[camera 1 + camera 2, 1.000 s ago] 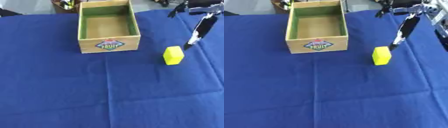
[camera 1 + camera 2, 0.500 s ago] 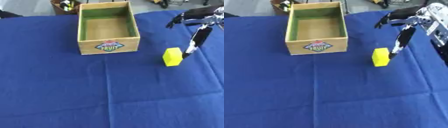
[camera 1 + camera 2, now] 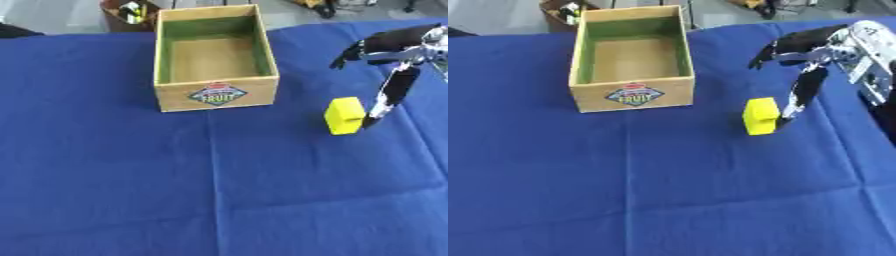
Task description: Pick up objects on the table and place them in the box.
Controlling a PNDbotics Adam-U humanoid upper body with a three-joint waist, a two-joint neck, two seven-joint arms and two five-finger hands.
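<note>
The yellow block (image 3: 760,116) stands on the blue desk (image 3: 667,190), at about 4 o'clock from the empty box (image 3: 631,55). The right hand (image 3: 802,80) hangs released, fingers straight, one fingertip at the block's 3 o'clock side; it could tip or shove it rather than grasp it

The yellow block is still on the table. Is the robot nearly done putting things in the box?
Not yet. Nothing looks done: the box is empty inside. In hand: the right hand reaches down with straight fingers right beside the yellow block, but has not closed on it. Left to do: grasp the block, lift it off the blue cloth and put it in the box. The left hand shows in neither view.
</note>
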